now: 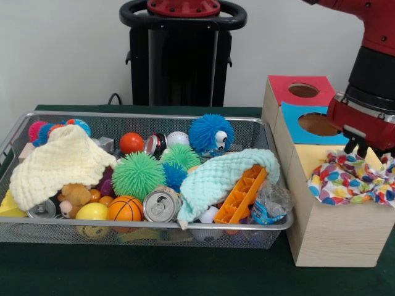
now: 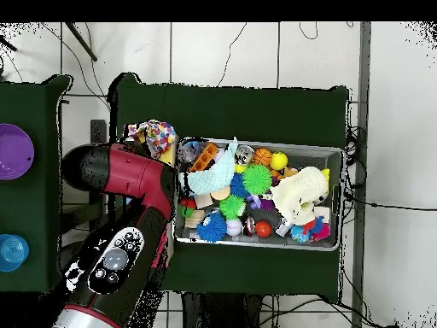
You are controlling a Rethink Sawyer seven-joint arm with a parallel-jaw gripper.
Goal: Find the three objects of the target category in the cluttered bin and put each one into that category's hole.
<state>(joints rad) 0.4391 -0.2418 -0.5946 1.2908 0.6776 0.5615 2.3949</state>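
Fingers (image 1: 357, 147) on the gripper (image 1: 361, 150) show only as short dark tips, and I cannot tell whether they are spread or pressed together. They hang right at the top edge of the multicoloured cloth (image 1: 349, 182), touching it or just above it.

Everything else places itself off the wooden box (image 1: 333, 234). The mesh bin (image 1: 271, 225) stands just beside the box, crammed full. The red and black arm (image 1: 373, 80) comes down over the box's yellow section, where the multicoloured cloth lies crumpled, spilling toward the box's outer edge. Behind that cloth on the box top are a blue panel with a round hole (image 1: 318, 123) and, further back, a red panel with a round hole (image 1: 303, 90).

In the bin, the cream knitted cloth (image 1: 62, 161) lies at the end far from the box. The mint cloth (image 1: 216, 179) is draped at the end near the box, over an orange plastic tray (image 1: 244, 194). Between the two cloths sit a green spiky ball (image 1: 137, 174), a drink can (image 1: 160, 206) and a small basketball (image 1: 124, 208).
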